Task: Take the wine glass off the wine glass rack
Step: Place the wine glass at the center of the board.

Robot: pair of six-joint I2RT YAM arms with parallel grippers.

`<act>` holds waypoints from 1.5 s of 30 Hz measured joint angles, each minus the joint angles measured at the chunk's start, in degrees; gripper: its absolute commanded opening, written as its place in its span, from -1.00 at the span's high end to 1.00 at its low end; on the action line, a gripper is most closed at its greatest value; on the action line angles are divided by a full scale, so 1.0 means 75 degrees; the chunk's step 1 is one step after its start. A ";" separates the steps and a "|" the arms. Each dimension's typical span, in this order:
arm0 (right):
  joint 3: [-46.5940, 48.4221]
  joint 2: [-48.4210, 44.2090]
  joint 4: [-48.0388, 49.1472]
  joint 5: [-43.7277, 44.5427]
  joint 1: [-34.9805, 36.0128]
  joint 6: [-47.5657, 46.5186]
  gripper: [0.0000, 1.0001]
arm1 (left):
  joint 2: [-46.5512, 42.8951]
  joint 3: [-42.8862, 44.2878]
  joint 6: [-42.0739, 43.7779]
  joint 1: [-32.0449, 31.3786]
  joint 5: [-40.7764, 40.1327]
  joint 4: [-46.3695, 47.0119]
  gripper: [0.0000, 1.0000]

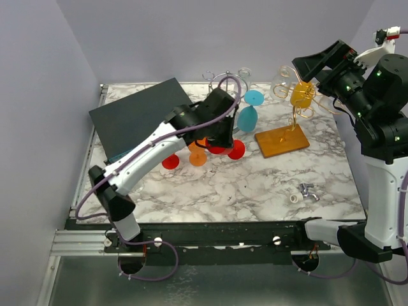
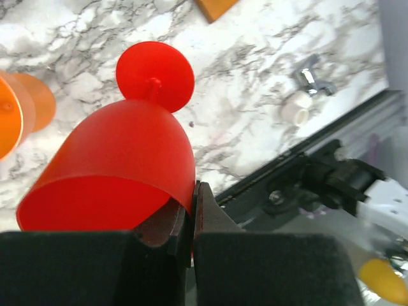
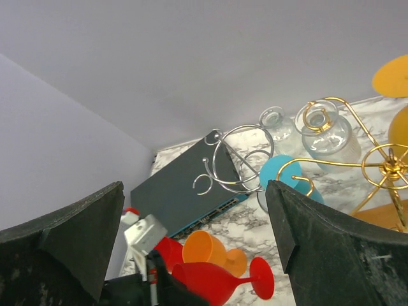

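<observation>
Red wine glass [image 2: 121, 166] off the rack, tipped on its side near the middle of the table [image 1: 255, 185], foot toward the right edge. Pinched through the bowl wall at the rim by the left gripper [image 2: 193, 207], jaws pressed together on the thin plastic. Plain only from the left wrist; from above, bowl mostly hidden under that gripper, little but the red foot showing. From the right wrist, stem lying about level.

Just beside it toward the left edge, an orange glass [image 1: 198, 155]. Toward the far right corner, gold rack [image 1: 296, 121] on a wooden base [image 1: 282, 141], a yellow glass [image 1: 301, 94] hung on it. Right gripper [image 3: 193, 185] raised just right of that rack, fingers spread wide.
</observation>
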 measured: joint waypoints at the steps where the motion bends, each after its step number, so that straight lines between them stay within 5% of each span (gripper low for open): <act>1: -0.0020 -0.0044 -0.0020 0.0058 0.0000 -0.0029 -1.00 | 0.0341 0.0277 0.0140 -0.0102 -0.0195 -0.0146 1.00; 14: -0.0347 -0.0997 -0.0230 0.0679 0.0000 -0.0117 -1.00 | 0.3229 0.2914 0.1244 -0.0370 -0.1282 -0.1443 1.00; 27: -0.0425 -0.1574 -0.0294 0.0836 0.0000 -0.0117 -1.00 | 0.4304 0.3421 0.1550 -0.0376 -0.1437 -0.1982 1.00; 45: -0.0708 -0.1556 -0.0466 0.0909 0.0000 -0.0114 -1.00 | 0.4386 0.3576 0.1612 -0.0376 -0.1451 -0.2052 0.42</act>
